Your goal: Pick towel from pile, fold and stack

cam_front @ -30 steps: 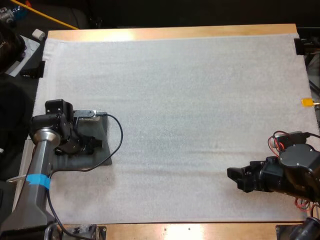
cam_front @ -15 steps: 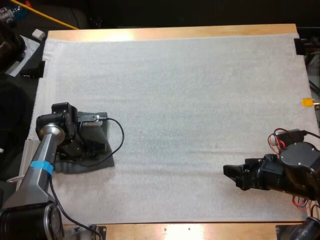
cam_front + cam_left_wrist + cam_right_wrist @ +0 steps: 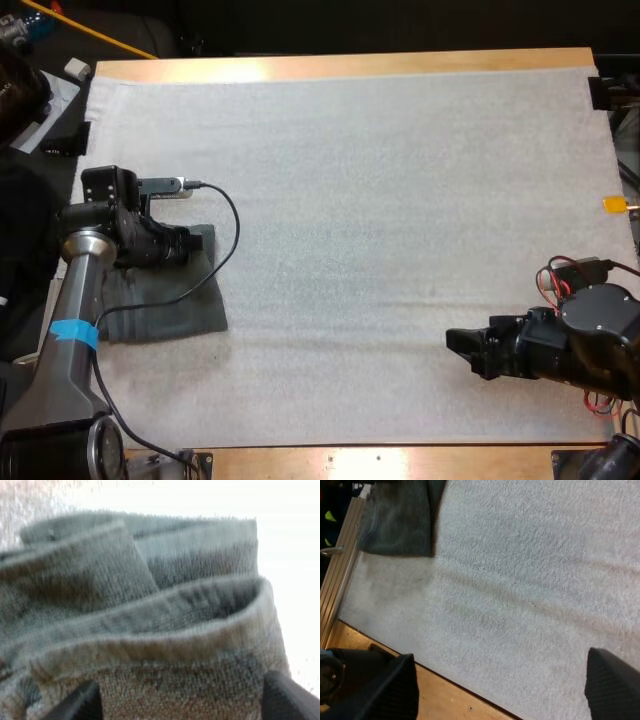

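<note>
Left claw [image 3: 198, 241] shifted toward folded towel's [image 3: 165, 312] far edge, released | right claw [image 3: 456, 342] released, over mat [image 3: 400, 180]

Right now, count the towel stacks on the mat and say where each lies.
1. The folded towel stack lies at the white mat's left edge in the high view, partly under the left claw. Its layers may hide several towels.

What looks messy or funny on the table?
Only the folded towel at the left edge of the mat, under the left gripper. Its layers don't line up: the left wrist view shows one flap lying crooked over the others and a loose, curling edge. Nothing looks spilled or broken.
</note>
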